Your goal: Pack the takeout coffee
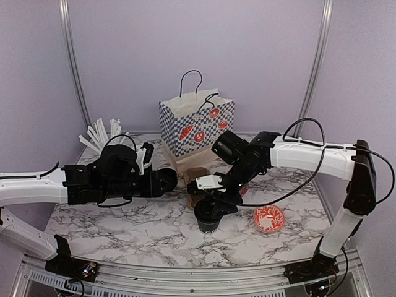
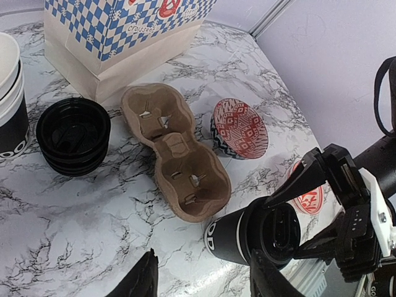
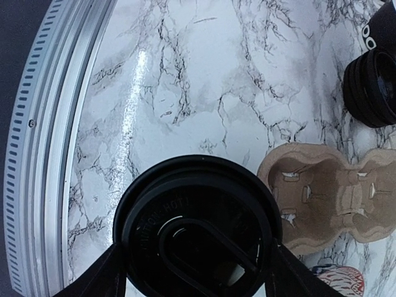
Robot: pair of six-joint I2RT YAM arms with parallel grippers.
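Observation:
One takeout coffee cup (image 2: pixel 238 238), black with a black lid (image 3: pixel 198 210), stands on the marble table just in front of the brown two-hole cup carrier (image 2: pixel 176 158). My right gripper (image 3: pixel 197 247) comes down over it from above, a finger pressed against each side of the lid's rim. The same cup (image 1: pixel 207 221) shows under that gripper (image 1: pixel 210 201) in the top view. My left gripper (image 2: pixel 203 258) hovers to the cup's left, open, with only bare table between its fingers. More black cups (image 2: pixel 9 93) are stacked at the far left, beside a stack of black lids (image 2: pixel 73 136).
The blue-checked paper bag (image 1: pixel 197 124) stands behind the carrier (image 1: pixel 197 176). A red-and-white bowl (image 1: pixel 269 218) lies right of the cup, another (image 2: pixel 240 129) right of the carrier. White straws (image 1: pixel 99 133) fan out at the back left. The table's metal rail (image 3: pixel 37 154) runs close to the cup.

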